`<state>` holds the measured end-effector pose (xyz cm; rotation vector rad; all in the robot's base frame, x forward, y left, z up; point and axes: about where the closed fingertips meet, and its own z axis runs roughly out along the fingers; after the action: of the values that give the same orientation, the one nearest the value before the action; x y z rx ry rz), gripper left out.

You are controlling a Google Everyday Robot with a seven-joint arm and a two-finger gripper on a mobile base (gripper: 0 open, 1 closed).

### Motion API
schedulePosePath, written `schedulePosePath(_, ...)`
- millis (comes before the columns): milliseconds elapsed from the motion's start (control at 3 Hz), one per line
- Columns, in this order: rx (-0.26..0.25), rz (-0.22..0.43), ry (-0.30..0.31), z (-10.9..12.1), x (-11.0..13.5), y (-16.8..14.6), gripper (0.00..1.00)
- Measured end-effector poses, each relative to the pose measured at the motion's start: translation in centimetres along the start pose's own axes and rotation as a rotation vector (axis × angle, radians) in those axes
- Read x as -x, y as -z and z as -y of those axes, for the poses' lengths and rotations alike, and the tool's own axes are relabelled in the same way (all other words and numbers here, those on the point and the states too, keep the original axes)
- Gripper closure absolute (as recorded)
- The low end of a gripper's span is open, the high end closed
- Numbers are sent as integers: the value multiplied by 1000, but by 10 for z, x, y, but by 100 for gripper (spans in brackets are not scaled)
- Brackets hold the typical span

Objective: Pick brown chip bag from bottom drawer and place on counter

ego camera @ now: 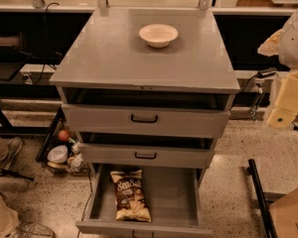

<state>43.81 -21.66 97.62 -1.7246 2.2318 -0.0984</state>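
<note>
We see the brown chip bag, tan with white lettering, the grey bottom drawer, and the cream gripper far right.

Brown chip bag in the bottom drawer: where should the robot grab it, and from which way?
Probably from straight above, pinching across the narrow width of the brown chip bag near its middle. It lies flat, lengthwise, on the left of the bottom drawer, whose tall walls block sideways reaches. The gripper is off to the right of the counter.
</note>
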Motion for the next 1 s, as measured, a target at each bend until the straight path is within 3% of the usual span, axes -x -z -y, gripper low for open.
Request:
schedulePosePath(333, 0, 0, 0, 0, 0, 0, 0)
schedulePosePath(667, 48, -13, -58, -6, 5, -17, 0)
schedulePosePath(1000, 214, 18, -211, -39, 29, -90, 0)
